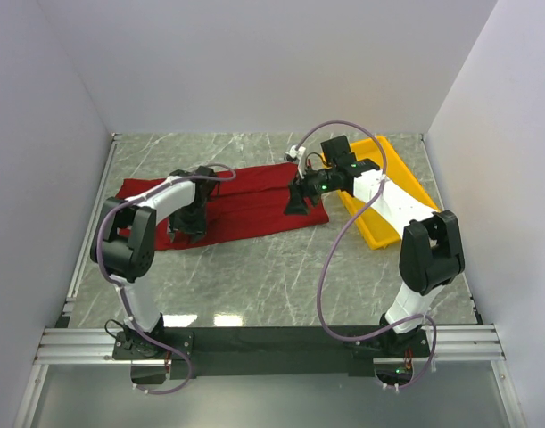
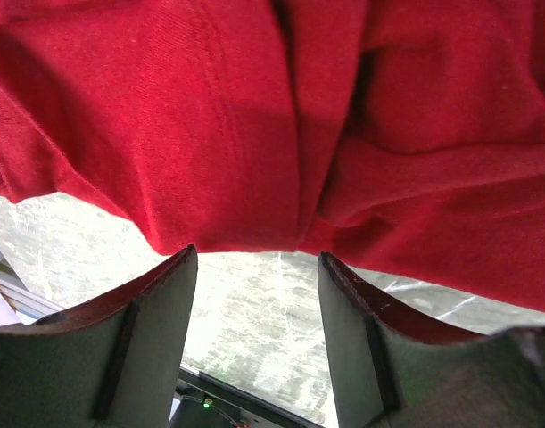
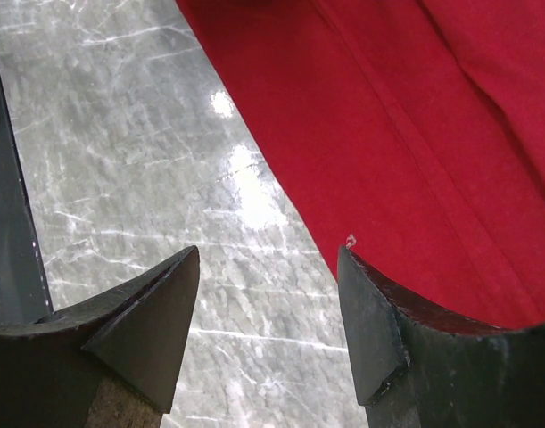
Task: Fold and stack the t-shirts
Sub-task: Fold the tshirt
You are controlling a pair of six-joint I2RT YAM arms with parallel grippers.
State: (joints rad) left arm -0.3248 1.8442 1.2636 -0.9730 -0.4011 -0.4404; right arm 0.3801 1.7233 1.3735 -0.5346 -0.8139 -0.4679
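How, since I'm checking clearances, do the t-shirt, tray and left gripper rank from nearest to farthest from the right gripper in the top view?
1. T-shirt: directly beneath the right gripper, at the shirt's right end.
2. Tray: just to the gripper's right, partly under that arm.
3. Left gripper: farthest, over the shirt's left part.

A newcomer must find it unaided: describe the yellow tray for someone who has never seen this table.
On the grey marbled table, look to the far right corner, under the right arm. There lies the yellow tray, angled, beside the red t-shirt. It alone is rimmed and bright yellow; its neighbour is dark red cloth.
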